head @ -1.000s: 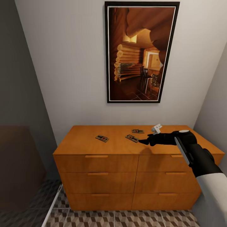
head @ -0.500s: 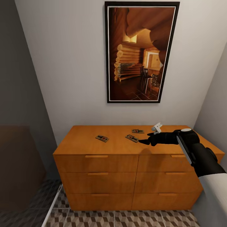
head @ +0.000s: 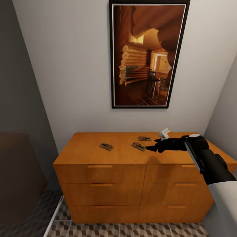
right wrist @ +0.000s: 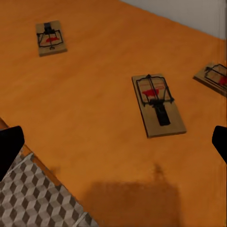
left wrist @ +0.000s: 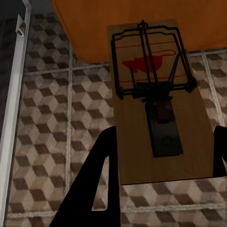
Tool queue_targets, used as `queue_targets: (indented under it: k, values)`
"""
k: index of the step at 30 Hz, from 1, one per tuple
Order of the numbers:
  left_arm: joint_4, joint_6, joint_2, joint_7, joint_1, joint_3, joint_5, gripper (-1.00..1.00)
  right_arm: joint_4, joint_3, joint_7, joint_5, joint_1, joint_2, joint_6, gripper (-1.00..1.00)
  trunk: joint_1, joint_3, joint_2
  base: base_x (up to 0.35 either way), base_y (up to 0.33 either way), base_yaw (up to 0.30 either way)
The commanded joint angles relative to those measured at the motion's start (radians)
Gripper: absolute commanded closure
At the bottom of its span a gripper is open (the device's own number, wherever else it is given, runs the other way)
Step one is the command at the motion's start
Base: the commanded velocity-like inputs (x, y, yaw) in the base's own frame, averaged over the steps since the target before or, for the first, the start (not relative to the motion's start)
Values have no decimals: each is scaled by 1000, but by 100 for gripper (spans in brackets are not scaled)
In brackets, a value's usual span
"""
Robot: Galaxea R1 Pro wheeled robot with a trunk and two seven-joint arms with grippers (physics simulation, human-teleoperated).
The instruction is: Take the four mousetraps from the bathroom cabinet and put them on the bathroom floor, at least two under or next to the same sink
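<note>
Three mousetraps lying on cabinet top; fourth mousetrap clamped in left tool. Right tool spread wide beside middle trap.

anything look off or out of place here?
Nothing damaged. Three mousetraps lie flat but skewed at different angles on the cabinet top: one left, one middle, one at the back. A fourth mousetrap sits between the left gripper's fingers, above the floor tiles.

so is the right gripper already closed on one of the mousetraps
No, in the right wrist view the right gripper is open, its fingertips apart above the cabinet top, with the nearest mousetrap lying flat and untouched ahead.
</note>
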Motion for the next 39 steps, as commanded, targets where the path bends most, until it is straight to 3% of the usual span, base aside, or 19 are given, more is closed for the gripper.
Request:
queue_targets:
  k: [1,12,19,26,39]
  values:
    - [4,-5,0,9,-2,-9,-2,100,-1,1,7,9,-1,0,3,-100,0,-1,-1,247,0,0]
    - [5,-5,0,9,-2,-10,-2,100,13,3,6,14,-1,2,3,-100,0,-1,-1,233,0,0]
    - [5,-5,0,9,3,-10,-2,100,28,12,6,13,-1,4,-12,-100,0,-1,-1,30,0,0]
    - [5,-5,0,9,6,-9,-2,100,83,45,5,13,-1,5,-70,-100,0,-1,-1,3,0,0]
    - [5,-5,0,9,8,-10,-2,100,102,52,6,13,-1,5,-79,-100,0,-1,-1,0,0,0]
